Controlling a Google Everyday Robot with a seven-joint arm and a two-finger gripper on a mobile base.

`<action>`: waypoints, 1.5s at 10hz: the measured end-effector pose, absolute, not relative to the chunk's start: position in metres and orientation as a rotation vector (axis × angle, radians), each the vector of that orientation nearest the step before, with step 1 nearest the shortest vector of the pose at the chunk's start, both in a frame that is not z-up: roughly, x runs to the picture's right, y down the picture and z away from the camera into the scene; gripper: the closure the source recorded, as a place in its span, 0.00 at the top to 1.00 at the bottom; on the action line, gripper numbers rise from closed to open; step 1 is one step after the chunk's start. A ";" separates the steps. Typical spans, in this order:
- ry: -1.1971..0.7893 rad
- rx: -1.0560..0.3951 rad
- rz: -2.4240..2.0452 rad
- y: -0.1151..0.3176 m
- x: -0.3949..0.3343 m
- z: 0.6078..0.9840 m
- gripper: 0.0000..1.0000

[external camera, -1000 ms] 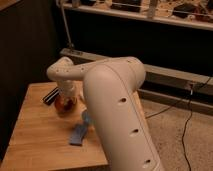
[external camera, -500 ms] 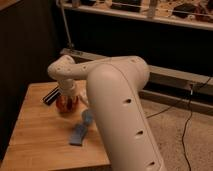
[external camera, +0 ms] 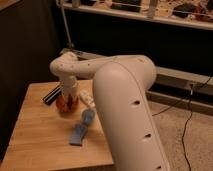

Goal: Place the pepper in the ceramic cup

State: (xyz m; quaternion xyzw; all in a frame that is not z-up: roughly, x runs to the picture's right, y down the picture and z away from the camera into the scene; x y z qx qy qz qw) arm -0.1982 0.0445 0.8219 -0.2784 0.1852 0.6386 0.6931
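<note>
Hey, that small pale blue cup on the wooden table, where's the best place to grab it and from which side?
Probably from above, across the rim of the ceramic cup: it seems to stand upright with its mouth up. The arm crowds its right side, and the blue pad lies just in front. The gripper, shut, hangs over the orange-brown bowl.

The white arm fills the frame's centre and lower right, hiding the wooden table's right side. The gripper, centre left, blurs into the orange-brown bowl; no pepper is distinguishable.
</note>
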 end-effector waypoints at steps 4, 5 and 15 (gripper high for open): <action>0.454 -0.690 1.422 0.035 -0.181 0.794 0.00; 0.458 -0.704 1.421 0.026 -0.175 0.782 0.00; 0.548 -0.669 1.382 0.029 -0.119 0.697 0.00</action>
